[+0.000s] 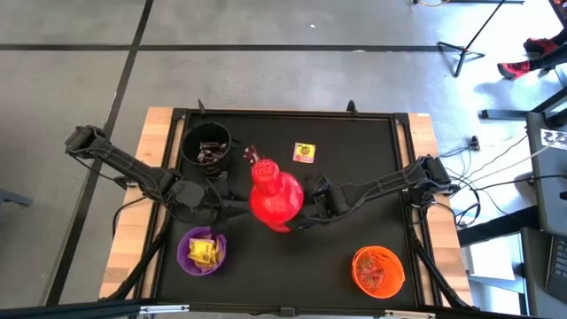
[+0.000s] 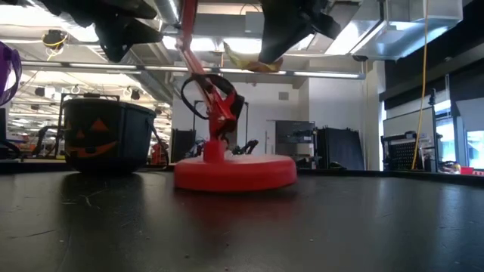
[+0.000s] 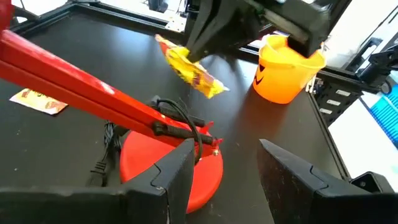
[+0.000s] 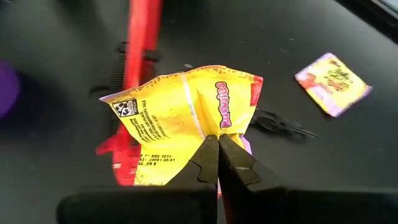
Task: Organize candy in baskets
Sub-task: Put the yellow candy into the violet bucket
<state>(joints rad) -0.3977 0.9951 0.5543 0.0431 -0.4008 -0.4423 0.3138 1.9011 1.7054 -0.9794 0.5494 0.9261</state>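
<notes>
Above lamp (image 3: 171, 163), right gripper (image 4: 217, 146) (shut) pinches yellow candy (image 4: 180, 118).

So 4 views are used. The desk (image 1: 283, 257) is seen from straight overhead in the high view, with both arms and surrounding floor taken in. The low view is set right at desk height, aimed level across the surface into the room behind. A close look is given by the right wrist view, facing down past its own pincer (image 4: 217, 149). The left wrist view is pointed across the desk. The red lamp (image 1: 276, 197) is caught by all 4 views, up close in both wrist ones.
</notes>
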